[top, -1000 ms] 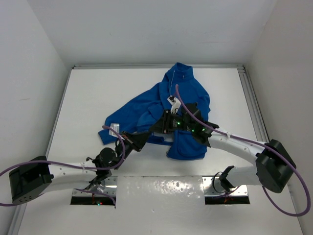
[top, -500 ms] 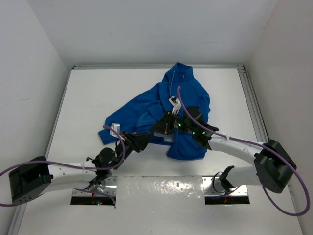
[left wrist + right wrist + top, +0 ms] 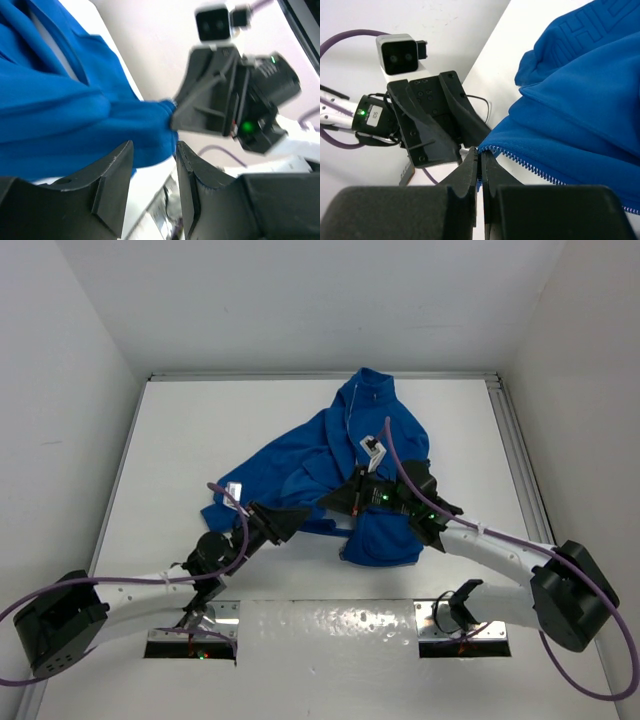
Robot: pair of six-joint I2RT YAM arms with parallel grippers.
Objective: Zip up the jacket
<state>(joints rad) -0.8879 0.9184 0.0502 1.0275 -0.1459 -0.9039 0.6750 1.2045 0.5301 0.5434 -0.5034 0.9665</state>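
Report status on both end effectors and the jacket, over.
Left end effector open beside the hem. Right end effector shut on the jacket at its zipper-edge corner. Zipper not yet joined there; nothing blocking.

Hidden under right end effector point(image 3: 328, 504): jacket point(image 3: 300, 455) hem corner; zipper slider too small to tell.

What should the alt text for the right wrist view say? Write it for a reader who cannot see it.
The right gripper is pinched shut on a corner of the blue jacket, at the end of its zipper teeth. Facing it close by is the left gripper with its wrist camera, over the white table.
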